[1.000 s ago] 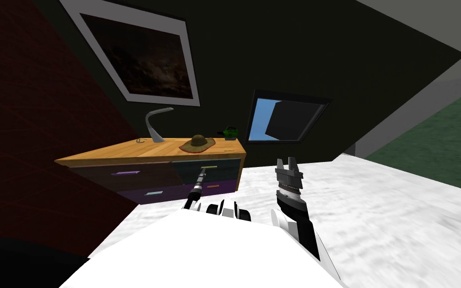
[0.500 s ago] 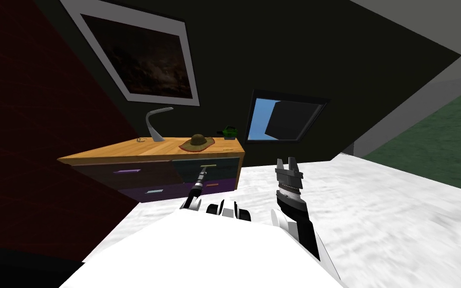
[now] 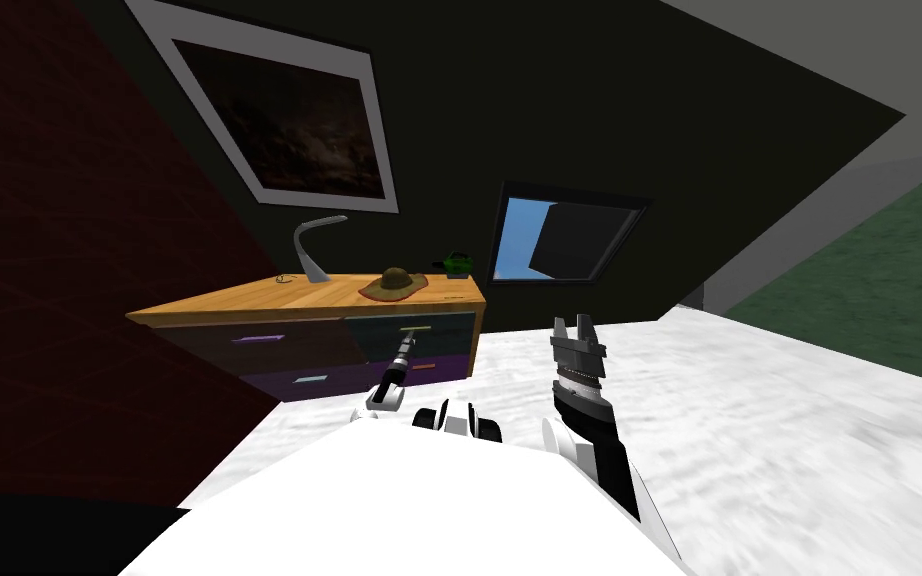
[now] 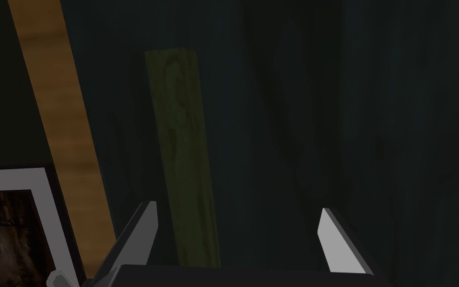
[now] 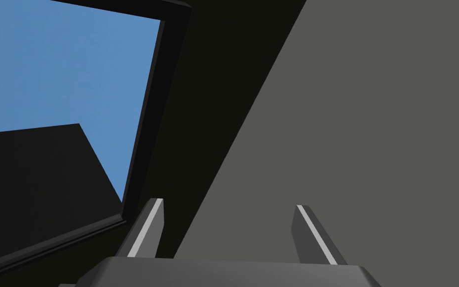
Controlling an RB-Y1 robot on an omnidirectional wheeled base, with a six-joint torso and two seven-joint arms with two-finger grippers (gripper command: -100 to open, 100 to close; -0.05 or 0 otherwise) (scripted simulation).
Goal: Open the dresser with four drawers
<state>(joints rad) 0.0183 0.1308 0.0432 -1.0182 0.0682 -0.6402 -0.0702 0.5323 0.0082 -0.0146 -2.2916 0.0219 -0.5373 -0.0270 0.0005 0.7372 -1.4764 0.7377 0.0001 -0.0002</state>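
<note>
Head view: I've backed off the dresser [image 3: 329, 298].

Wooden four-drawer dresser [image 3: 239, 300]: orange-brown grained top; dark teal upper-right drawer front [image 3: 454, 335]; olive-green grained bar handle [image 4: 183, 149]; purple lower drawer fronts [image 3: 344, 380].

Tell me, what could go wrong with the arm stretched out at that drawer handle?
1. The olive-green wooden bar handle lies off-centre between the open fingers of the left hand, close to one finger. Closing now might clip it or slip off.
2. A hard pull could shake the wood-topped dresser and perhaps topple the curved grey desk lamp standing on it.
</note>
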